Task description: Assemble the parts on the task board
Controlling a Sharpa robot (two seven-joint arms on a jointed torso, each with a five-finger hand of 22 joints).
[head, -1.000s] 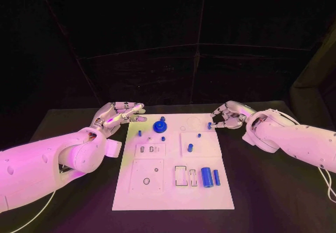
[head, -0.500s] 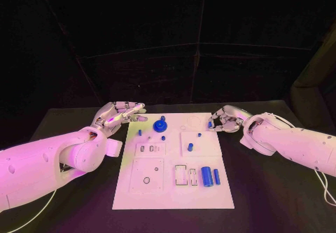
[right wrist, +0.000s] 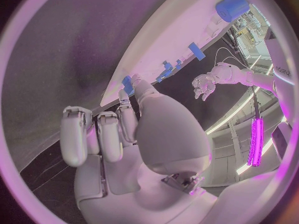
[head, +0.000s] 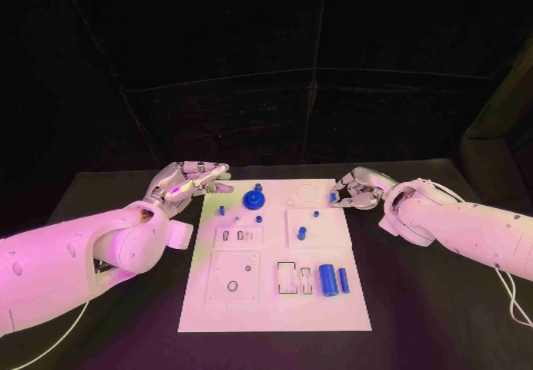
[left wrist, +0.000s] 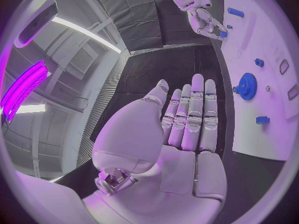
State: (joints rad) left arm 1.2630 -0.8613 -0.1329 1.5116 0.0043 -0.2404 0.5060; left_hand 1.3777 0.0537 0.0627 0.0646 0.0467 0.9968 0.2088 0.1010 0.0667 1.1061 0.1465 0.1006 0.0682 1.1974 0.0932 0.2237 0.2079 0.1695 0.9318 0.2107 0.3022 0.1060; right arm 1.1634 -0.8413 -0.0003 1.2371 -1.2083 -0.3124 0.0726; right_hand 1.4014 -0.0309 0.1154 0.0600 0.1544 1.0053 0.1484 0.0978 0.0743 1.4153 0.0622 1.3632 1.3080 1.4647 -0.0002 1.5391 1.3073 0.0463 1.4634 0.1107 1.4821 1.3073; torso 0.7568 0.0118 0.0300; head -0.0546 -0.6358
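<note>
Right hand pinching small blue peg, frame centre-right; left hand spread, empty. Lower peg upright into task board.

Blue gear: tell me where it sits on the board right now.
In the head view the blue gear stands on the task board at its far end, left of centre, nearest the left hand.
</note>
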